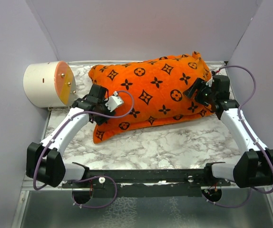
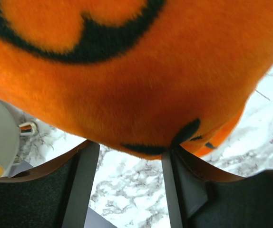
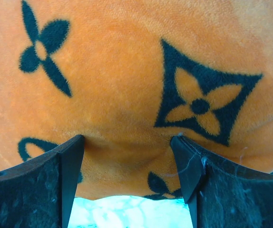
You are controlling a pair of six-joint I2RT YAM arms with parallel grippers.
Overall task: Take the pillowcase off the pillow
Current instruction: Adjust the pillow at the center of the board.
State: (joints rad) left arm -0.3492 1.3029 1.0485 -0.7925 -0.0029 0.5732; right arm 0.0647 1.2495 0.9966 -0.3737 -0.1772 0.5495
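Cylinder [image 1: 48, 84] sits left of the pillowcase [image 1: 151, 92]. Left gripper [image 2: 129, 149] is at the pillowcase's left end, fingers apart, tips against plush, pinching nothing. The pillowcase lies stuffed full, pillow hidden inside. Right gripper [image 3: 127, 142] is at its right end, spread wide, holding nothing.

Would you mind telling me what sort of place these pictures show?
Likely a robot test cell, not a home: plain panel walls box in a marble-patterned table, and two arms are bolted to a rail at its near edge.
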